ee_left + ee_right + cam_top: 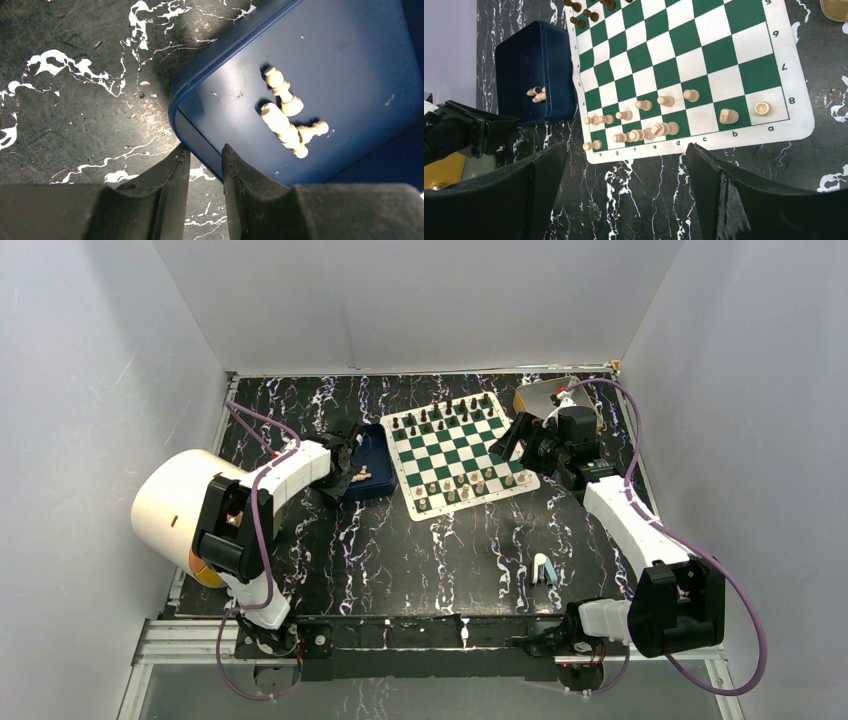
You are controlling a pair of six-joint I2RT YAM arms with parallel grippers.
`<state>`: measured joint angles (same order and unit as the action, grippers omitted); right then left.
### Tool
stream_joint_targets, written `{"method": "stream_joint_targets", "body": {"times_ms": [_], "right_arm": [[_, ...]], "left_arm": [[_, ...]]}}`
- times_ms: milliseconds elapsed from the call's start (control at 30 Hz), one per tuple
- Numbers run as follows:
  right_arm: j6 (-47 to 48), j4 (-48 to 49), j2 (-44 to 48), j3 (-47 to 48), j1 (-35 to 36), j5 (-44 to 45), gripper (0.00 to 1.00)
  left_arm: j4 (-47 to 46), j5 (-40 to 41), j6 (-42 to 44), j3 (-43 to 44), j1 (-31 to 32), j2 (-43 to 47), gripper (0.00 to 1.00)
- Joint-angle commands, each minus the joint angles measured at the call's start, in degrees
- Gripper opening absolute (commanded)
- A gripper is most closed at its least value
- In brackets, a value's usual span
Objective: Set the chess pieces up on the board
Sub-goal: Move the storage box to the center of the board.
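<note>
On the black, white-veined table (420, 560), a small white and pale blue object (543, 568) lies near the right arm's base. A big white cylinder (178, 502) sits at the near left, close against the left arm.

Further back, the blue tray (378, 445) lies just left of the board (455, 445). The left gripper (205, 149) hangs over the tray's near left corner, its fingers drawn close together with the rim running into the narrow gap. I cannot tell whether it pinches the wall. Three loose cream pieces (286, 116) lie on their sides in a heap on the tray floor.

The right gripper (626, 150) is spread wide and empty, by the board's right side. The cream chess pieces (649, 131) occupy the board's two nearest rows, crowded toward the left, with two apart on the right-hand squares. The white border reads h to a along the near edge, with 7 and 8 on the right. Dark pieces (440, 415) fill the far rows. A yellow-rimmed tin (540, 395) stands at the far right, partly hidden by the right arm.
</note>
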<state>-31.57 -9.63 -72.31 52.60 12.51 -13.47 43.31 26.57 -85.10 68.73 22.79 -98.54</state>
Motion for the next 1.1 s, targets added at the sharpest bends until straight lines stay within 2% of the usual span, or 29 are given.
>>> {"method": "stream_joint_targets", "body": {"times_ms": [0,333,600,900,1067], "right_arm": [[-0.16,2.62,1.38,-0.62,0.23,-0.17,0.99],[0.02,2.44,2.00,-1.53,0.19,-0.05,0.99],[0.11,2.36,2.00,-1.84,0.23,0.09,0.99],[0.28,2.34,1.84,-2.27,0.19,0.01,0.99],[0.54,2.22,1.91,-1.89,0.23,0.15,0.99]], "left_arm": [[1.56,2.81,-1.12,-0.70,0.29,1.37,0.25],[3.19,4.99,-3.26,-1.31,0.15,3.34,0.16],[4.49,8.14,-3.42,-0.27,-0.18,5.41,0.00],[4.30,12.18,-1.46,0.50,-1.46,8.07,0.00],[1.40,13.03,5.50,1.64,-2.66,8.28,0.00]]}}
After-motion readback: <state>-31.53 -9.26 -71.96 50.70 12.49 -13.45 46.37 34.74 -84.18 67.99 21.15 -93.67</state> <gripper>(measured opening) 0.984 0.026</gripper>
